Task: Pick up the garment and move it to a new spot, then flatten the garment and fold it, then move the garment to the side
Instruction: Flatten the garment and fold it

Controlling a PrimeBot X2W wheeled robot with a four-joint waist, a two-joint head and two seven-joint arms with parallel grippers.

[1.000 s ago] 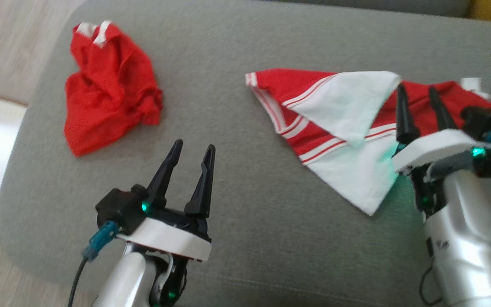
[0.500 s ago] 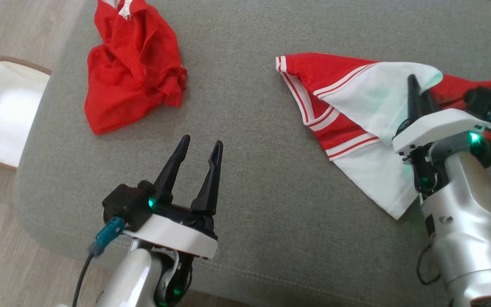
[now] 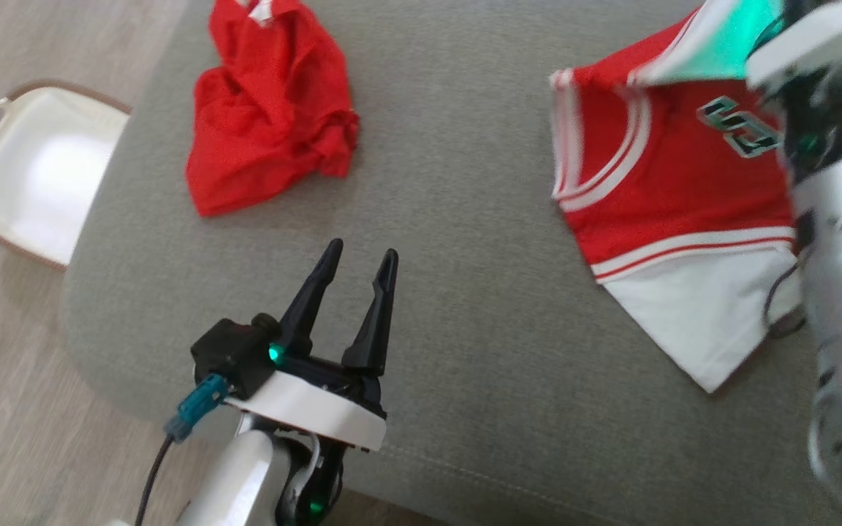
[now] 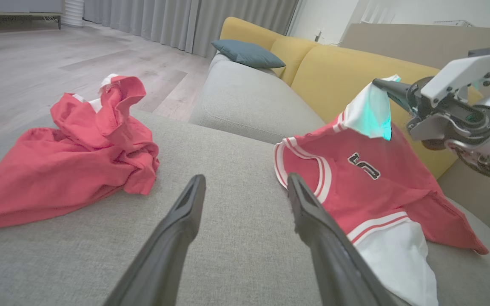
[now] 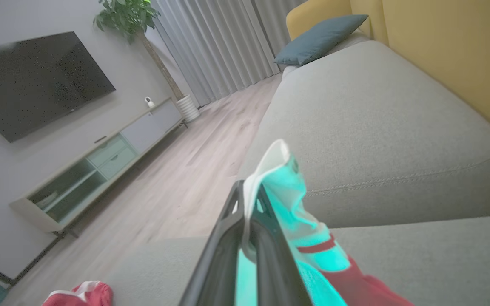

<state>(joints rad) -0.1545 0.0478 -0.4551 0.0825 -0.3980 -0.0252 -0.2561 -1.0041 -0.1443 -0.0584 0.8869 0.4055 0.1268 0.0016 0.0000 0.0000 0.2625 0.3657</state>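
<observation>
The only writing is a black emblem (image 3: 739, 128) edged in white on the chest of the red-and-white jersey (image 3: 684, 190). It could be a number or letters, but it is too blurred to read.

The right gripper (image 5: 249, 197) is pinched fully together on a white corner of the jersey, where the cloth is tinted green. From that corner the jersey hangs down below the gripper, and its lower part is spread on the grey cushion (image 3: 465, 248).

The left gripper (image 3: 362, 250) hovers low over the same cushion, its two fingers spread wide with nothing between them. The jersey lies ahead of it and to its right. A crumpled red garment (image 3: 267, 109) lies ahead and to its left, well apart from the jersey.

Counted, there are two garments and two grippers. One white tub (image 3: 33, 172) stands on the floor off to the left gripper's left. One teal pillow (image 4: 249, 53) lies far ahead of that gripper, against the yellow backrest (image 4: 338, 72).
</observation>
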